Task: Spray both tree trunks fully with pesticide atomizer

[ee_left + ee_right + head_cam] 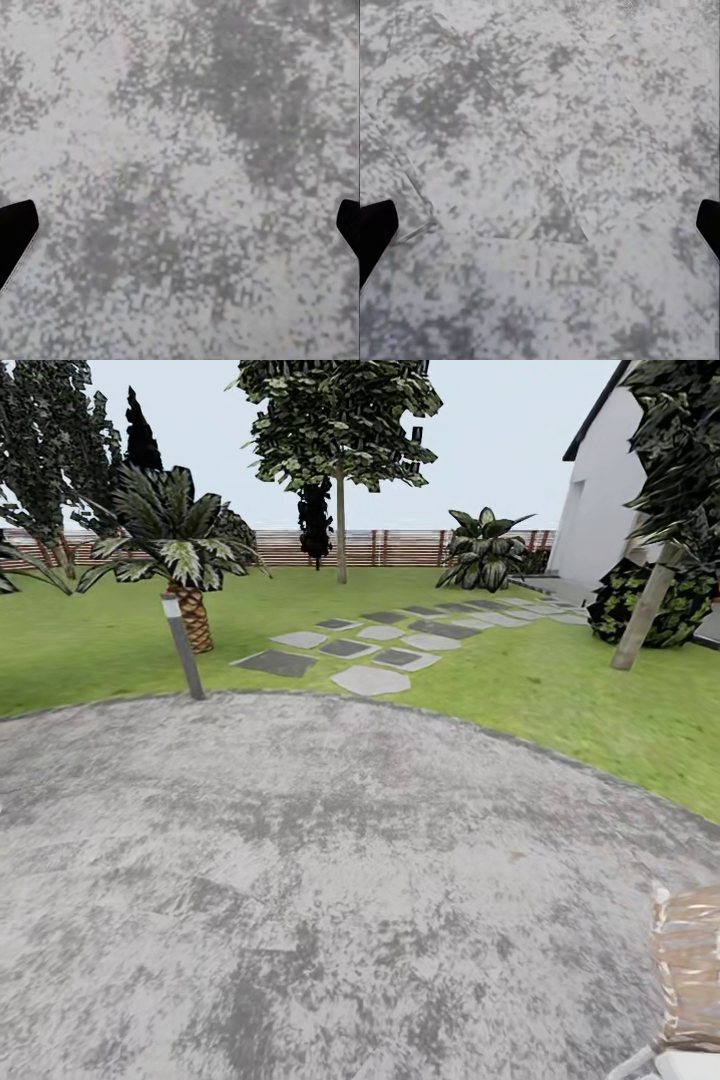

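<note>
Head view: robot stands on a round patch of grey paving (pixel 300 880) filling the lower two thirds of the frame, lawn (pixel 90 640) beyond it, slat fence (pixel 400 547) along the back. The pesticide atomizer can't be made out on the paving or on the stepping slabs (pixel 370 680) at centre, so its direction from either pincer, its long axis and the nearer arm cannot be told from here. Trees: one straight-trunked tree (pixel 340 510) at upper centre by the fence, another leaning trunk (pixel 645 615) at right edge, mid height, near the white house wall (pixel 600 510). Short palm (pixel 185 560) at upper left with a grey bollard light (pixel 183 647) in front of it; a woven basket-like thing (pixel 690 970) at lower right corner, not identifiable. Left gripper (pixel 180 229) in its wrist view: dark finger tips at the frame's two side edges, spread wide, nothing between them, mottled paving below. Right gripper (pixel 540 229): same, spread and empty over paving with faint joint lines. Judgement: search phase, nothing picked up yet; next move likely needs the head or base turned to find the bottle.
</note>
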`<state>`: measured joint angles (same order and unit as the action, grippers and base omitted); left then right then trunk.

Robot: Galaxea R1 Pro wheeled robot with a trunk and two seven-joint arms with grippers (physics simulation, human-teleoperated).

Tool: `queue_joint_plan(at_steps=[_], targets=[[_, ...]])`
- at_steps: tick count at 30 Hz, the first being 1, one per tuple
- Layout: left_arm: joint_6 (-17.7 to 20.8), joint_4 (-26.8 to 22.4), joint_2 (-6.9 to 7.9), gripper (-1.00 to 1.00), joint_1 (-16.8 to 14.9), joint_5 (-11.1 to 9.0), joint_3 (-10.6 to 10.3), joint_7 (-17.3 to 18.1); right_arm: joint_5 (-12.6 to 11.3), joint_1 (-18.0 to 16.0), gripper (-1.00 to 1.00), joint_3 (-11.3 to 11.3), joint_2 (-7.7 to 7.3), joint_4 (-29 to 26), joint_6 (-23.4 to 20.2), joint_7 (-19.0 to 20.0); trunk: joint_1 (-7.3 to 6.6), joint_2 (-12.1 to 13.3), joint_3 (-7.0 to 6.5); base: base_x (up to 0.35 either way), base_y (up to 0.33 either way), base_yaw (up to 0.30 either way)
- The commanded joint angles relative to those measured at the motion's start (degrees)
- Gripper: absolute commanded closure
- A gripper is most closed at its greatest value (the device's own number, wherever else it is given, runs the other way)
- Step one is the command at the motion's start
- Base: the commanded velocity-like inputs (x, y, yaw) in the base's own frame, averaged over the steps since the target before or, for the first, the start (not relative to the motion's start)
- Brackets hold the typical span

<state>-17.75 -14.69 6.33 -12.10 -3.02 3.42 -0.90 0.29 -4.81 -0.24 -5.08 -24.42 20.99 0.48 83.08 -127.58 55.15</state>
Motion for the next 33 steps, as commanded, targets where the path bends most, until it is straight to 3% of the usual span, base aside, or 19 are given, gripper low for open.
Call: queue_joint_plan(at_steps=[1,33], targets=[[-0.2,0.1,0.00,-1.00,0.0,-0.3,0.0,0.0,0.0,0.0,-1.00,0.0,-0.01,0.1,0.2,0.0,0.02,0.0,0.05,0.339,0.000,0.000],[-0.2,0.0,0.00,-1.00,0.0,-0.3,0.0,0.0,0.0,0.0,-1.00,0.0,-0.01,0.0,0.2,0.0,0.02,0.0,0.05,0.340,0.000,0.000]])
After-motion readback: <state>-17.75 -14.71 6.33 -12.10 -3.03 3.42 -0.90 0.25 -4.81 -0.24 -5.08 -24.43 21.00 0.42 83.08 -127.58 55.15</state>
